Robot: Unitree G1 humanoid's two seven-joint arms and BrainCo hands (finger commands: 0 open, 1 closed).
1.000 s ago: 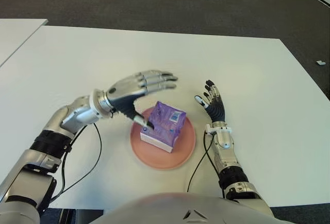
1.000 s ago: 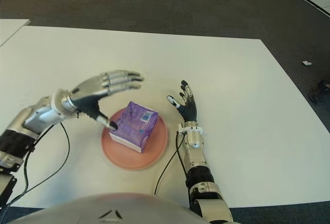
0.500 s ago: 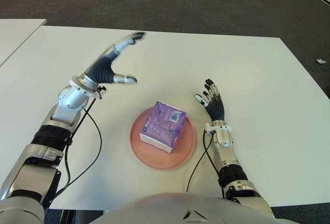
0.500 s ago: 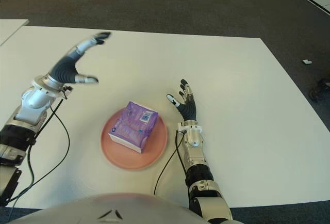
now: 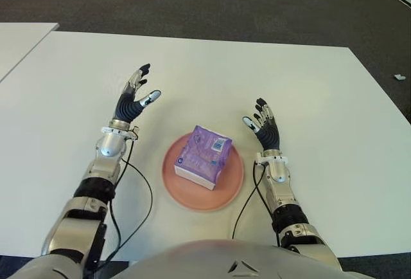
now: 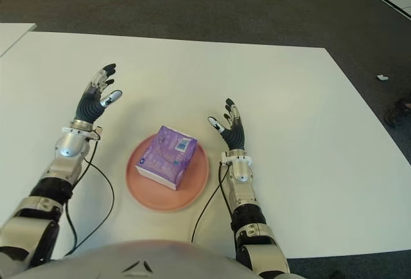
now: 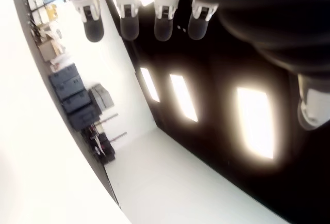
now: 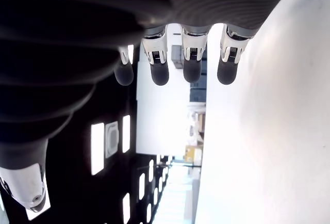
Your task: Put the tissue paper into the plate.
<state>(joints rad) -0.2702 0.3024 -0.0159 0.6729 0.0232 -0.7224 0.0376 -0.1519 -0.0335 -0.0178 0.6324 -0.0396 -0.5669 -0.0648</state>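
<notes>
Sitting in the middle of the pink plate (image 5: 192, 198) is the purple tissue paper pack (image 5: 203, 156), so it is inside the plate and no hand touches it. The pack lies a little turned, with its white underside showing along the side nearest the robot and a small blue and white label on its top. The plate stands on the white table (image 5: 321, 86), near the table's front edge and about midway between its left and right edges. The left hand (image 5: 133, 97) is held up to the left of the plate, apart from it, more toward the table's far edge; its fingers are stretched out and spread, and it holds nothing. The left wrist view shows the same: straight fingers (image 7: 127, 15) with nothing between them. The right hand (image 5: 264, 128) shows just to the right of the plate, close to its rim but not touching the pack, its fingers also stretched and a little apart, and empty. In the right wrist view its fingertips (image 8: 192, 59) point away freely. A thin black cable (image 5: 138, 211) runs along each forearm, hanging down toward the table's front edge.
</notes>
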